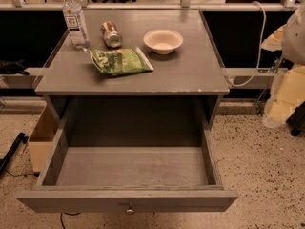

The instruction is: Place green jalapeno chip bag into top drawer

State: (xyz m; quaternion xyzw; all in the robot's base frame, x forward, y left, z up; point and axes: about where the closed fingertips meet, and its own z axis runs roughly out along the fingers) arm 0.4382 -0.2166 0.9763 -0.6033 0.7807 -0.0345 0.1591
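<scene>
the top drawer point(71, 200) stands pulled fully open below the front edge of the worktop point(190, 75): a wide, shallow tray of matte grey wood with a flat front panel, a small round metal knob point(129, 208) at its centre, and a scuffed flat floor showing inside. the worktop is a flat grey painted slab, a little worn along its front edge. on it, about halfway back and nearer the left edge than the right, the green jalapeno chip bag point(120, 61) lies flat, crinkly foil with white lettering and pale sealed ends, its long side slightly skewed to the front edge. just behind it a metallic can point(111, 34) lies on its side. a clear plastic bottle point(75, 19) with a white cap and label stands upright near the back left corner. a round, shallow white bowl point(163, 41) sits toward the back, right of the can. the gripper point(288, 97) shows only as a pale, blocky blur beyond the right edge, well apart from the bag; whether it is spread or pressed together i cannot tell.
</scene>
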